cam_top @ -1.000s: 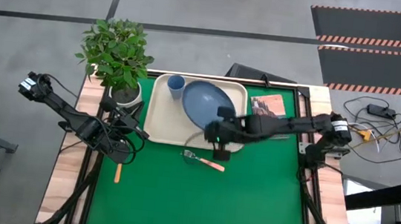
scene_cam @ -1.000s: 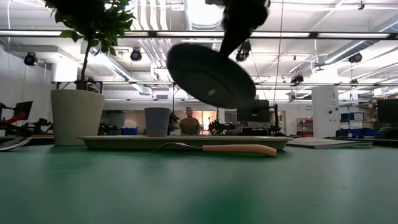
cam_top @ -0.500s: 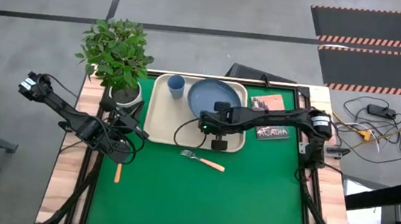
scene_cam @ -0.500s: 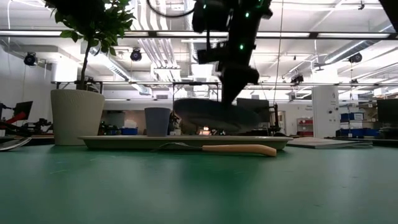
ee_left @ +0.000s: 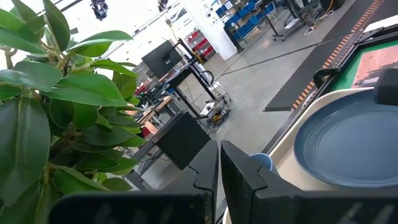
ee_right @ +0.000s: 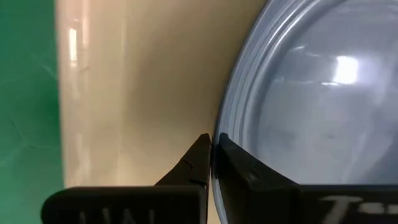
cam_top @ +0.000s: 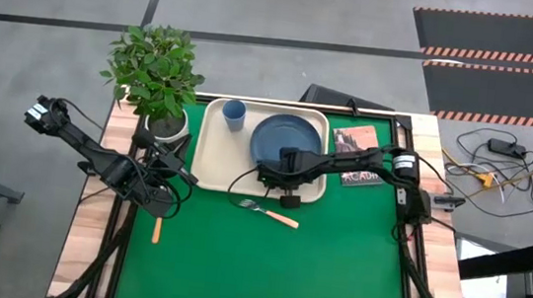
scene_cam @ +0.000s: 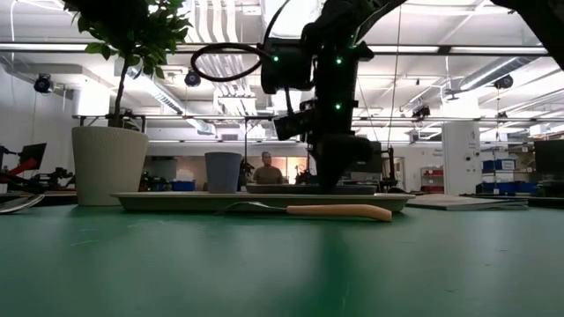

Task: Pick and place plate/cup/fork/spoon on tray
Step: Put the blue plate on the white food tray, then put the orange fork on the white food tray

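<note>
The slate-blue plate (cam_top: 282,139) lies flat on the cream tray (cam_top: 208,158), beside the blue cup (cam_top: 233,114), which stands on the tray's far left part. My right gripper (cam_top: 289,171) is shut on the plate's near rim; it also shows in the low view (scene_cam: 330,172). The fork (cam_top: 273,213) lies on the green mat just near of the tray. The spoon's orange handle (cam_top: 156,229) lies on the mat at the left, its bowl hidden under my left arm. My left gripper (cam_top: 183,168) is shut and empty, left of the tray. My right gripper pinches the plate's raised rim (ee_right: 225,118) on its near side between the two fingers, one finger outside the rim and one inside the dish. The fingers come from above, pointing down. The plate sits level with its bottom on the tray (ee_right: 137,93).
A potted plant (cam_top: 155,73) stands at the table's far left corner, next to the tray. A picture-covered booklet (cam_top: 357,139) lies right of the tray. The green mat's near half (cam_top: 263,278) is bare. A person stands far off in the room (scene_cam: 268,172).
My right gripper has gone down and toward the table's far edge with the plate. The plate, steeply tilted and lifted above the tray a second ago, has levelled out and now rests flat on the tray. The gripper stays shut on its rim.
</note>
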